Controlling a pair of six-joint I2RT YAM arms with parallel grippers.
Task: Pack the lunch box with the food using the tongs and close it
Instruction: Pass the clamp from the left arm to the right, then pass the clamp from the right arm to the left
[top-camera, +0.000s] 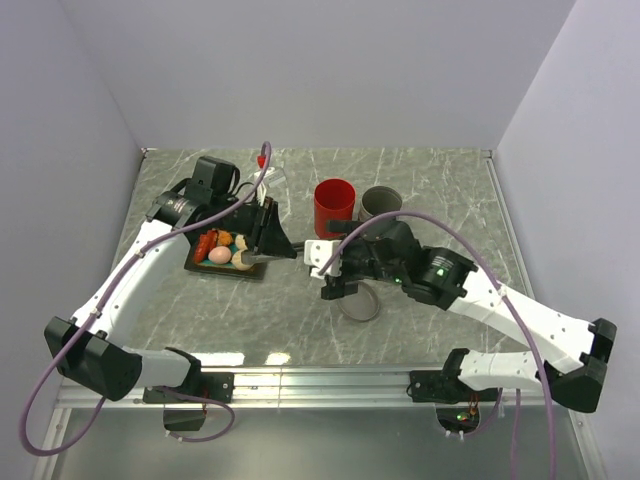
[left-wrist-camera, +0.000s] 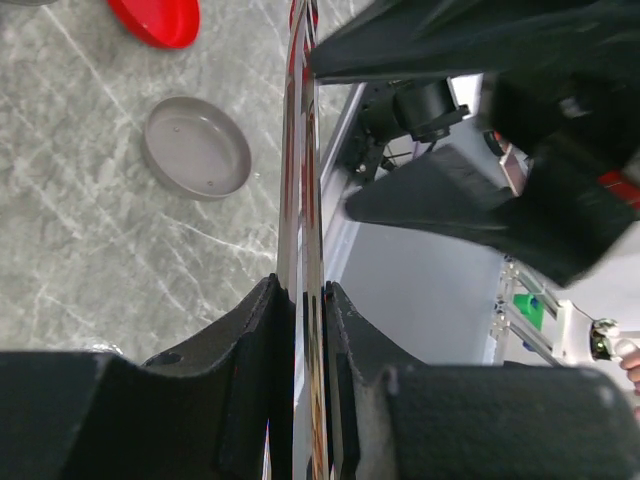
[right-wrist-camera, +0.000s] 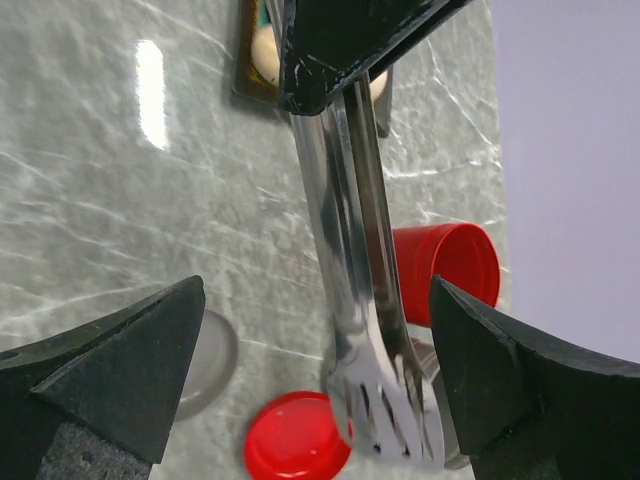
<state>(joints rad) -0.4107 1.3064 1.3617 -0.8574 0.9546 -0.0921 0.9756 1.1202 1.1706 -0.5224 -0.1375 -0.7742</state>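
Observation:
My left gripper (top-camera: 268, 238) is shut on the grey metal tongs (left-wrist-camera: 300, 150), whose two arms are pressed together between its fingers (left-wrist-camera: 262, 340). The tongs (right-wrist-camera: 352, 250) reach across to my right gripper (right-wrist-camera: 315, 290), which stands open with the slotted tips between its fingers, apart from both. The red lunch box (top-camera: 335, 206) stands upright and uncovered behind the right gripper (top-camera: 326, 272). Its red lid (right-wrist-camera: 297, 436) lies flat on the table. The food (top-camera: 222, 246), pale balls and orange-red bits, sits in a dark tray (top-camera: 226, 270) below the left gripper.
A grey cup (top-camera: 381, 203) stands right of the lunch box, and a grey lid (top-camera: 361, 303) lies on the marble table in front of the right gripper. White walls close in the left, back and right sides.

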